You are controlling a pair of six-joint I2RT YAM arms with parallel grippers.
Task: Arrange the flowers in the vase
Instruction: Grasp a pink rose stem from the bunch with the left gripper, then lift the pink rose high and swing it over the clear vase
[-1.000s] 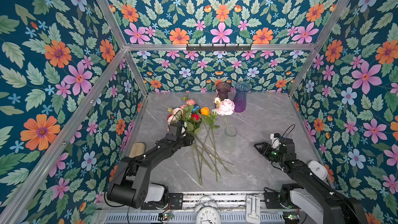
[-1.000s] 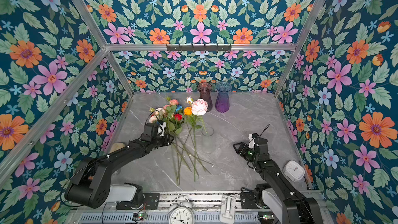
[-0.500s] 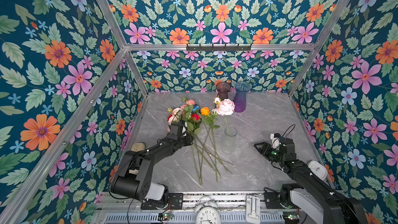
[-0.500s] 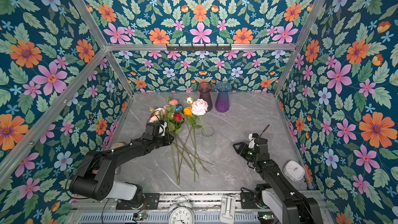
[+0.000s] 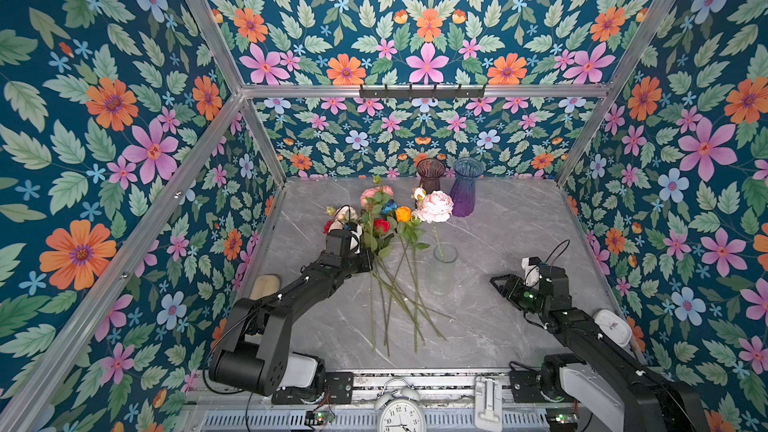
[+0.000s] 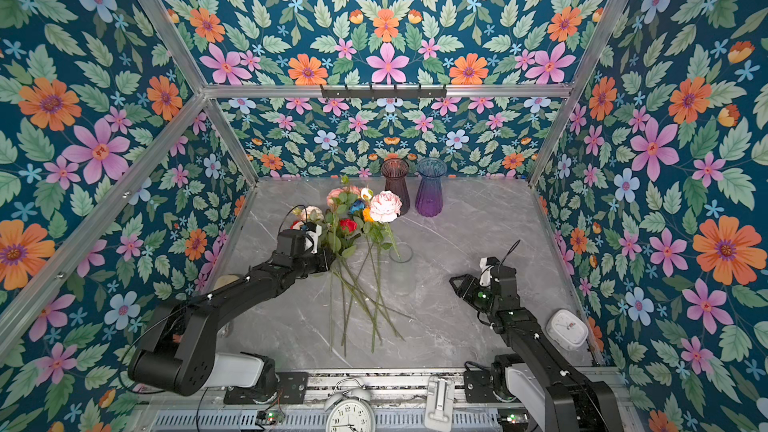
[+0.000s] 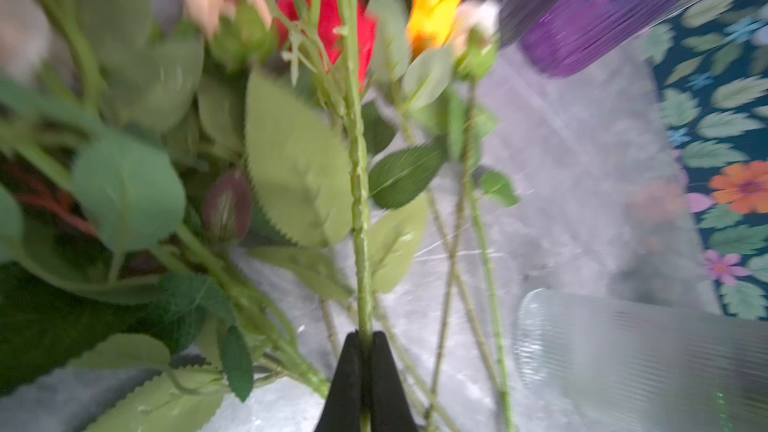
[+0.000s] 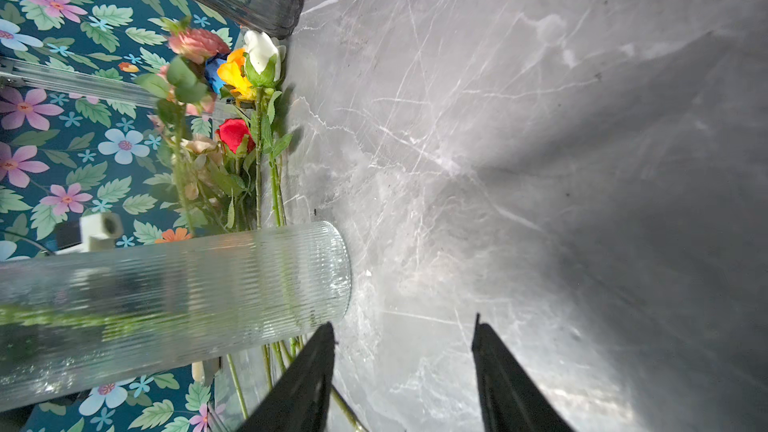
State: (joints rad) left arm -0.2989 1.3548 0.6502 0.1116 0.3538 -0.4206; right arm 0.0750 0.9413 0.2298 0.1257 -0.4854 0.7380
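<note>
Risk: neighbouring stems and leaves are crossing the held stem (image 7: 358, 184), so lifting could be dragging the tangle along or knocking the clear vase (image 5: 444, 270) just beside it. The thin stem could also be slipping in the pinch. The left gripper (image 7: 365, 336) is clamping together on that one stem, below the leaves; which bloom it carries, cannot tell. The flowers (image 5: 388, 238) are lying heaped on the tabletop (image 5: 519, 222), directly ahead of the left gripper, and the vase is holding one pink bloom (image 5: 435, 206). The right gripper (image 8: 403, 326) is hovering empty, jaws apart, well apart from the heap.
</note>
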